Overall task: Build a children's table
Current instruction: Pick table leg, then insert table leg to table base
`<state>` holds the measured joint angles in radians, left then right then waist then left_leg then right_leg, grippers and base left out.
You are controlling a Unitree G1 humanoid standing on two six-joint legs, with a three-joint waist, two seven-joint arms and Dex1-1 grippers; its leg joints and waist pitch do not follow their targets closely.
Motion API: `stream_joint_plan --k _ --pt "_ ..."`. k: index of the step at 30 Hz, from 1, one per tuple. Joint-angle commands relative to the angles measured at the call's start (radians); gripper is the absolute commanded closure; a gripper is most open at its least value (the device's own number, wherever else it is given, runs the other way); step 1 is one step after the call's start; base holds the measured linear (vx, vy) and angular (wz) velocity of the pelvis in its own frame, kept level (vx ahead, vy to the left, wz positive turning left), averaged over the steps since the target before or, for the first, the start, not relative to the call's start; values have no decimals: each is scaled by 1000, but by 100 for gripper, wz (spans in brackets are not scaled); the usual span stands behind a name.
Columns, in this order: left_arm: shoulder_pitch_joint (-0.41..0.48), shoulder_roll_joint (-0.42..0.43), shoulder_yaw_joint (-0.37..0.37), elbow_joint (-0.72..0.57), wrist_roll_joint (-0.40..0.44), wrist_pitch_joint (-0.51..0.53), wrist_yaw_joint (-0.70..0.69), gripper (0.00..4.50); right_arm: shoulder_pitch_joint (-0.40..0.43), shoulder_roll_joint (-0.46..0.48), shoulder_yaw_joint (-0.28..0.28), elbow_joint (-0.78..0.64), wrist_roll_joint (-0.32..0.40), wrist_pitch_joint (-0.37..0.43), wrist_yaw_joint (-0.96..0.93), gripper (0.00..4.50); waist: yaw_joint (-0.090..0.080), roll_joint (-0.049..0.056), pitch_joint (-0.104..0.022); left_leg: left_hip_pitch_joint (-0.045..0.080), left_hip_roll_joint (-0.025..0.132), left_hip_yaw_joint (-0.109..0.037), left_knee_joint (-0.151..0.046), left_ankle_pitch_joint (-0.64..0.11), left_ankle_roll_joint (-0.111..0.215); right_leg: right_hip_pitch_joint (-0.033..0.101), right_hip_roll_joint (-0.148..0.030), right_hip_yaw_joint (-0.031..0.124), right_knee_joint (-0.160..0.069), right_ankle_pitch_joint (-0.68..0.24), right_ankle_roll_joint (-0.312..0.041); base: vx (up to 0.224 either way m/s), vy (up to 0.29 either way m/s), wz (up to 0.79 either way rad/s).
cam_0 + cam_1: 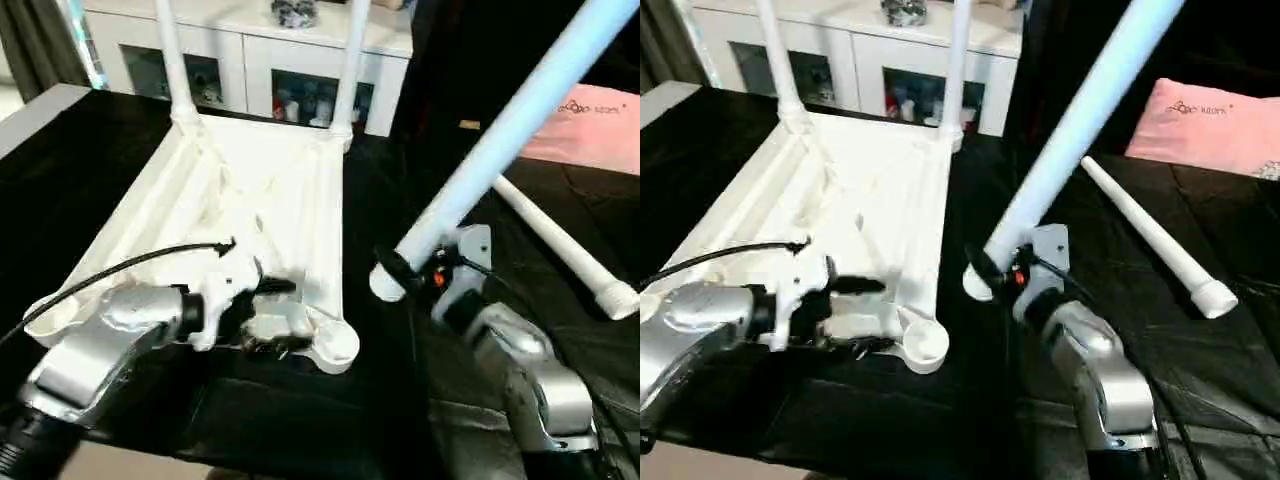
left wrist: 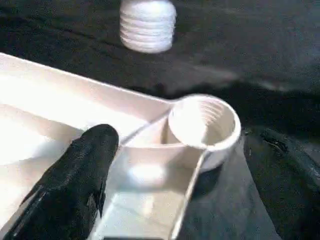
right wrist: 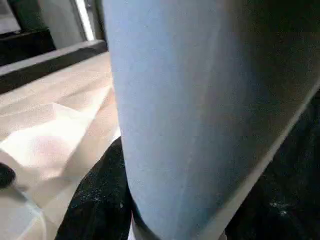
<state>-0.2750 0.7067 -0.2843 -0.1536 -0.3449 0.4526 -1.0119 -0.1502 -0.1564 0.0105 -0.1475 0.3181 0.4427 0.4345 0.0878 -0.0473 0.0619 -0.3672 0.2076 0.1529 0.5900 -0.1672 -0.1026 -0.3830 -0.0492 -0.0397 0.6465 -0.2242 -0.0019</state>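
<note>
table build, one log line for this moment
right gripper: holds leg near empty socket | left gripper: on tabletop | spare leg: lying

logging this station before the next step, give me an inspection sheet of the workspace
surface: black cloth.
job's things: tabletop upside down, two legs upright in far sockets; near socket empty; spare leg lying on the cloth.
clutter: pink pillow.
grippers: left gripper at the tabletop's near edge; right gripper holding a tilted leg.
cables: black cable over left forearm.
surroundings: white glass-doored cabinet.
</note>
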Motion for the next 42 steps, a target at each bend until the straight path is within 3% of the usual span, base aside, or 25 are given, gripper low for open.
stream_joint_plan --k 1,3,7,10,11,19,35,42 --pt "-12 37 -13 25 23 -9 -70 17 18 -26 11 -11 -6 -3 23 257 -2 21 -56 15 13 4 -79 -267 -48 26 -66 46 -93 -244 -122 0 0 0" --pt "-24 58 -42 51 39 -18 -114 34 27 -42 25 -11 -19 -8 35 257 2 32 -56 18 13 3 -80 -279 -53 25 -67 47 -93 -241 -126 0 0 0" --pt "-57 63 -89 104 77 -43 -146 70 32 -45 26 -26 -18 -1 31 257 2 28 -59 16 15 3 -81 -266 -55 29 -68 46 -88 -197 -143 0 0 0" --pt "-89 43 -112 170 120 -75 -144 85 43 -42 26 -38 -17 1 23 257 2 40 -61 15 13 3 -78 -262 -57 32 -70 47 -88 -180 -149 0 0 0" --pt "-97 37 -115 189 135 -89 -142 94 48 -42 29 -41 -18 0 23 257 1 35 -59 14 12 3 -79 -263 -56 32 -68 46 -89 -183 -148 0 0 0" --pt "-124 18 -144 239 169 -122 -177 164 75 -39 37 -68 -20 -7 8 257 2 47 -62 14 13 2 -76 -268 -53 34 -70 46 -87 -172 -164 0 0 0" --pt "-176 -45 -150 348 246 -224 -150 297 61 -89 62 -80 1 -17 96 257 4 41 -62 11 15 3 -74 -244 -34 36 -72 47 -90 -182 -157 0 0 0" --pt "-195 -48 -160 393 281 -255 -165 361 49 -110 50 -67 1 -24 109 257 4 43 -60 14 15 2 -76 -279 -40 32 -74 46 -98 -254 -146 0 0 0"
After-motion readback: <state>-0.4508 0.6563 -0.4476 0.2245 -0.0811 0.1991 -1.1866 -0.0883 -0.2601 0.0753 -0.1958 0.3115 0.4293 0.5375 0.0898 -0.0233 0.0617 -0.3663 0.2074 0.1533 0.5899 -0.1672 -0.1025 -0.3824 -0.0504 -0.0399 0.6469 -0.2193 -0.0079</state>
